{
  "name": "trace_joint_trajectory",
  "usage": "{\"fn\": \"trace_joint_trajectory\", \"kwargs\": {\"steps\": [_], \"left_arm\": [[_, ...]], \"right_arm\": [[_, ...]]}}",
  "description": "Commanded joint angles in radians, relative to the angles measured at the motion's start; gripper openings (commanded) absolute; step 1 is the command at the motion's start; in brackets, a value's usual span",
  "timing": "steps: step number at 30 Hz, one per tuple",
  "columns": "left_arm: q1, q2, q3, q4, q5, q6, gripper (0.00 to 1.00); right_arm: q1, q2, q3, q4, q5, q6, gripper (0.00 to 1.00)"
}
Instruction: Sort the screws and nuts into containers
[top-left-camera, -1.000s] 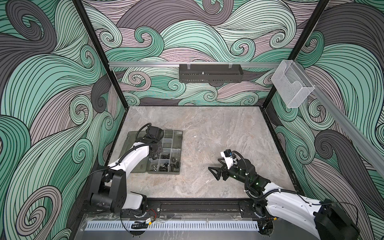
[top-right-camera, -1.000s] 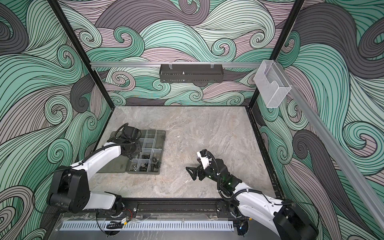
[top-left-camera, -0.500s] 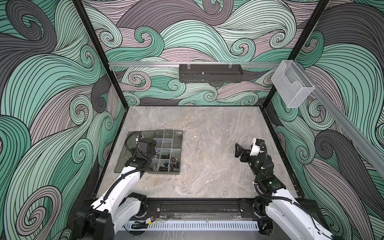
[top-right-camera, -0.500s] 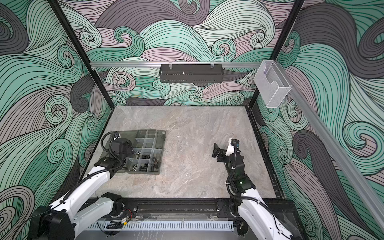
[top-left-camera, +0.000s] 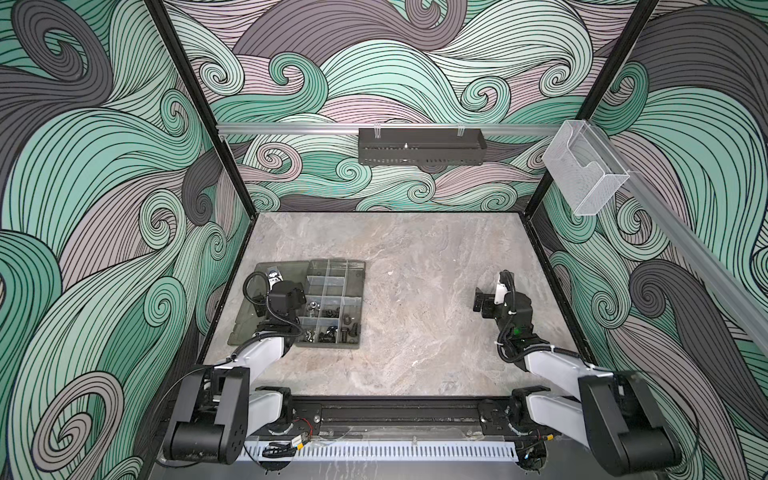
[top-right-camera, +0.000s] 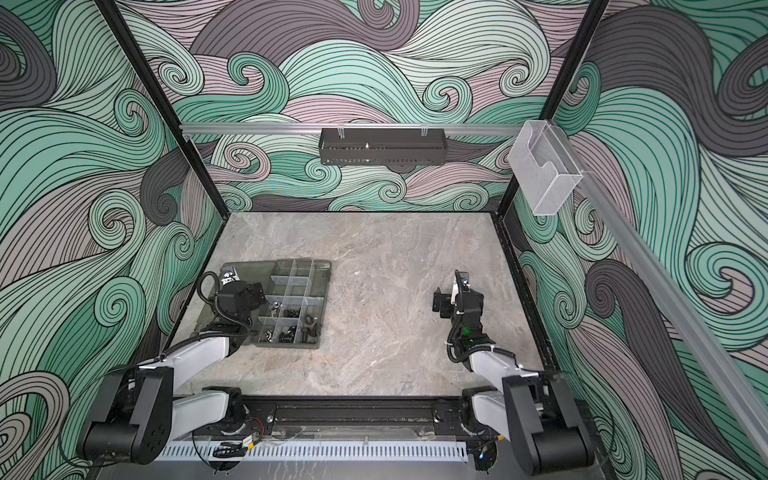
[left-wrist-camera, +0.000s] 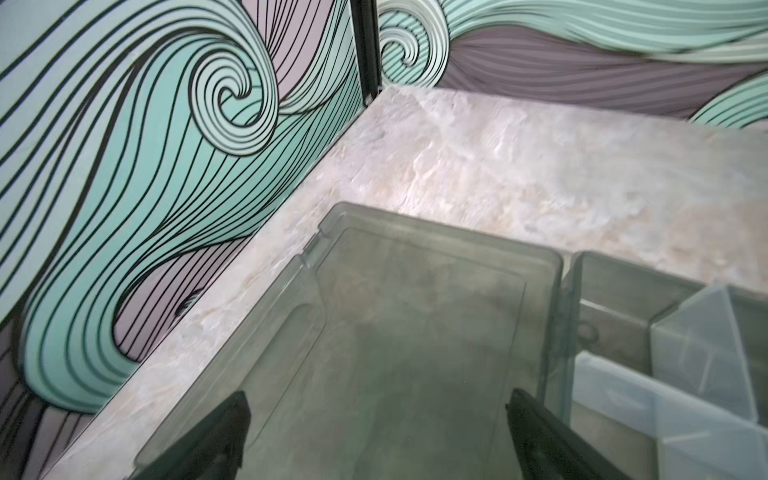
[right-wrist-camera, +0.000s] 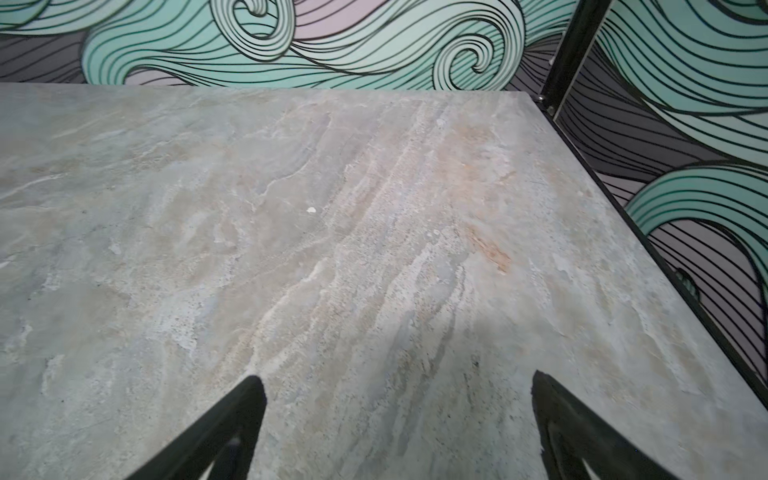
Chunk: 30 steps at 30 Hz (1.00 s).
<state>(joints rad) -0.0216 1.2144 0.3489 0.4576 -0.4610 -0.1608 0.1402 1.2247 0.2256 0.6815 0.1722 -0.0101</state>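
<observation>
The grey-green organizer box (top-left-camera: 362, 291) lies open at the left of the table in both top views, and its containers (top-right-camera: 291, 286) are split by clear dividers. Small black and silver parts fill the near compartments: silver nuts (top-left-camera: 314, 308) and black pieces that look like screws (top-left-camera: 345, 332), too small to tell apart surely. My left gripper (top-left-camera: 291, 293) hovers open over the flat lid (left-wrist-camera: 415, 311), beside the compartments (left-wrist-camera: 615, 299); nothing sits between its fingers (left-wrist-camera: 237, 419). My right gripper (top-left-camera: 478, 300) is open and empty above bare table at the right (right-wrist-camera: 398, 376).
A black perforated tray (top-left-camera: 420, 146) hangs on the back wall rail and a white wire-mesh holder (top-left-camera: 584, 178) on the right wall. The left wall stands close to the lid (left-wrist-camera: 124, 249). Marbled tabletop (top-left-camera: 415, 257) stretches between box and right gripper.
My left gripper opened and drew back from the compartments to over the lid. The right gripper swung from the table's middle toward the right side, still open.
</observation>
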Motion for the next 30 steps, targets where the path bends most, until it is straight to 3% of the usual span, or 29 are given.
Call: {"fn": "trace_joint_trajectory", "kwargs": {"steps": [1, 4, 8, 11, 12, 14, 17, 30], "left_arm": [[0.027, 0.046, 0.012, 0.146, 0.197, 0.036, 0.99], [0.038, 0.086, -0.022, 0.273, 0.223, 0.078, 0.99], [0.097, 0.318, -0.009, 0.479, 0.336, 0.083, 0.99], [0.098, 0.308, 0.035, 0.369, 0.371, 0.101, 0.99], [0.100, 0.277, 0.063, 0.265, 0.358, 0.070, 0.99], [0.100, 0.312, 0.065, 0.323, 0.354, 0.097, 0.98], [0.100, 0.293, 0.099, 0.221, 0.340, 0.066, 0.99], [0.097, 0.300, 0.097, 0.240, 0.337, 0.073, 0.99]], "right_arm": [[-0.013, 0.056, 0.026, 0.196, -0.079, -0.085, 0.99], [-0.024, 0.128, 0.038, 0.256, -0.101, -0.111, 0.99], [-0.039, 0.259, 0.058, 0.340, -0.126, -0.112, 0.99], [-0.052, 0.336, 0.081, 0.399, -0.124, -0.094, 0.99], [-0.063, 0.317, 0.111, 0.305, -0.124, -0.082, 0.99], [-0.088, 0.312, 0.173, 0.173, -0.141, -0.053, 0.99], [-0.108, 0.313, 0.182, 0.156, -0.126, -0.024, 0.99], [-0.108, 0.319, 0.189, 0.152, -0.133, -0.025, 0.99]]}}
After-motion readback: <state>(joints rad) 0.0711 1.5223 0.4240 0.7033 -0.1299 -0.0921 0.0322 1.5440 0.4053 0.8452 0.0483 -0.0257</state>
